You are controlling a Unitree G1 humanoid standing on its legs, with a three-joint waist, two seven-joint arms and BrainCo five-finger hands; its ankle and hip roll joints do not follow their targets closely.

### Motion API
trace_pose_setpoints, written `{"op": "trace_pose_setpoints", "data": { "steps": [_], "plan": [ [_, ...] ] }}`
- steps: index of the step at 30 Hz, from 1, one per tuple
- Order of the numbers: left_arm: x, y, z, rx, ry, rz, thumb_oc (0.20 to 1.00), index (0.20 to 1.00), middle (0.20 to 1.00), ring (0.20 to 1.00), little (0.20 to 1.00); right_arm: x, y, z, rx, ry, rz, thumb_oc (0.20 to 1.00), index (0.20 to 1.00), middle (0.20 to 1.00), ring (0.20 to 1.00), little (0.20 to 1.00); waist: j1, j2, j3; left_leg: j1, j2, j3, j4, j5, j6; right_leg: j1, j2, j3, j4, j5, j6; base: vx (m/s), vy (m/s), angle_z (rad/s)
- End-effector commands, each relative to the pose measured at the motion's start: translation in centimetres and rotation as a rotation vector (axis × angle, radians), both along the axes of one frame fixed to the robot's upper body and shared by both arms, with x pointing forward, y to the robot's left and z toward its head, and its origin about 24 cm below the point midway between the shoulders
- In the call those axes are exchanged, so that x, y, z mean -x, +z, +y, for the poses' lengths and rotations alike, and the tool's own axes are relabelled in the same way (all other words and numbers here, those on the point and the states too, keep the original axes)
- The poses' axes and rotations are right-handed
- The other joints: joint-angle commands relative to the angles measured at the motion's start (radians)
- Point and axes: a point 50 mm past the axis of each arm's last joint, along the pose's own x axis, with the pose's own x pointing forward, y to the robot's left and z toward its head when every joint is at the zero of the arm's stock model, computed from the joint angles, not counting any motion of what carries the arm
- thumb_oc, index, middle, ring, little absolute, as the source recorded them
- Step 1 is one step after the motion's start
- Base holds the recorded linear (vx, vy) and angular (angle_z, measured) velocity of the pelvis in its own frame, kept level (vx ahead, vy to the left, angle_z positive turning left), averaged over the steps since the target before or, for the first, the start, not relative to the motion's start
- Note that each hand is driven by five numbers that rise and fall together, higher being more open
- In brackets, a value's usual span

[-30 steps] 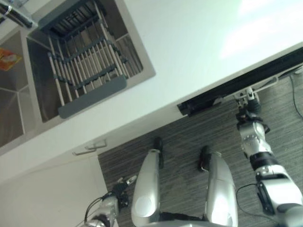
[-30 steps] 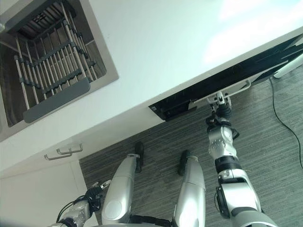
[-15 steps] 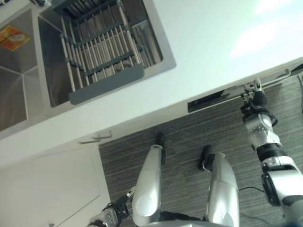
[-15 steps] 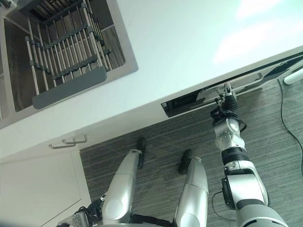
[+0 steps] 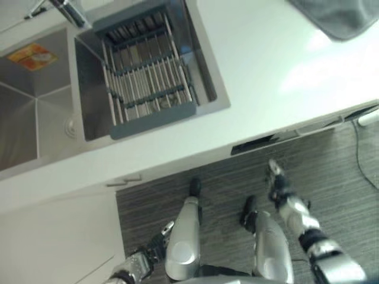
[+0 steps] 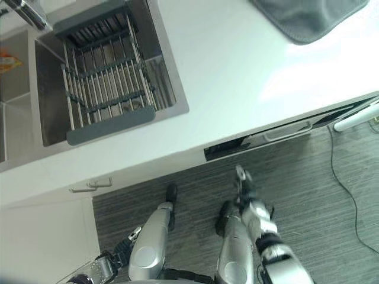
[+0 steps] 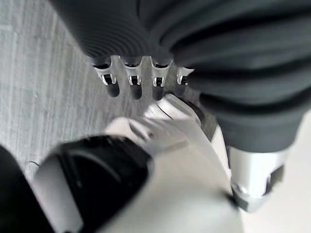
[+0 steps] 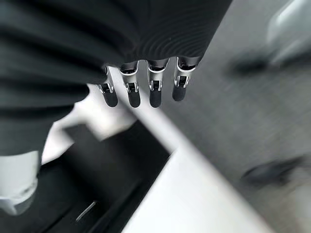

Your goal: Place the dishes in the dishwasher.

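The dishwasher door (image 6: 260, 139) under the white counter (image 6: 237, 77) stands ajar by a narrow dark gap (image 5: 253, 145), with its bar handle (image 6: 288, 131) facing out. My right hand (image 6: 247, 188) hangs below that door over the floor, apart from the handle, fingers (image 8: 131, 94) straight and holding nothing. Past them the right wrist view shows the dark opening (image 8: 112, 165). My left hand (image 5: 141, 264) hangs low by the white cabinet, its fingers (image 7: 132, 86) straight and empty. A grey dish rack (image 5: 148, 77) sits in the sink; I cannot tell what lies in it.
A second sink basin (image 5: 35, 118) lies left of the rack, with a tap (image 5: 68, 12) above. A grey cloth (image 6: 308, 18) lies on the counter at the far right. A cabinet door with a handle (image 6: 90, 186) stands on the left. Striped grey floor (image 6: 320, 195) lies ahead.
My right hand has come off the dishwasher handle and moved back away from the door. The door's dark gap looks narrower. The whole view has shifted, bringing the cloth into sight.
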Motion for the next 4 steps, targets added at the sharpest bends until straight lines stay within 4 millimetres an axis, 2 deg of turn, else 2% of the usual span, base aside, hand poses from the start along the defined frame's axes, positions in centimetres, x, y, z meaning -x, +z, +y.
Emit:
{"op": "trace_pose_setpoints", "data": {
  "steps": [1,2,4],
  "plan": [
    [3.0,-1.0,0.2,-0.077,-0.174,0.121,1.000,1.000,1.000,1.000,1.000,0.3,0.3,-2.2,0.044,0.013,-0.011,1.000,1.000,1.000,1.000,1.000,-0.027,-0.022,-0.093,0.022,-0.012,0.128,-0.090,0.058,0.043,0.039,-0.009,0.018,-0.025,0.006,0.000,0.00,0.017,-0.05],
    [3.1,-1.1,0.2,-0.084,-0.182,0.124,1.000,1.000,1.000,1.000,1.000,0.6,0.1,-2.2,0.049,0.022,0.006,1.000,1.000,1.000,1.000,1.000,-0.029,-0.023,-0.094,0.025,-0.011,0.130,-0.091,0.058,0.042,0.043,-0.009,0.018,-0.028,0.007,0.001,0.01,0.024,-0.12],
    [3.7,-1.3,0.3,-0.090,-0.202,0.154,1.000,1.000,1.000,1.000,1.000,3.3,-1.4,-2.6,0.097,0.051,0.101,1.000,1.000,1.000,1.000,1.000,-0.048,-0.028,-0.114,0.054,-0.008,0.142,-0.098,0.050,0.041,0.070,-0.012,0.020,-0.056,0.014,0.005,0.03,0.022,-0.16]
  ]
}}
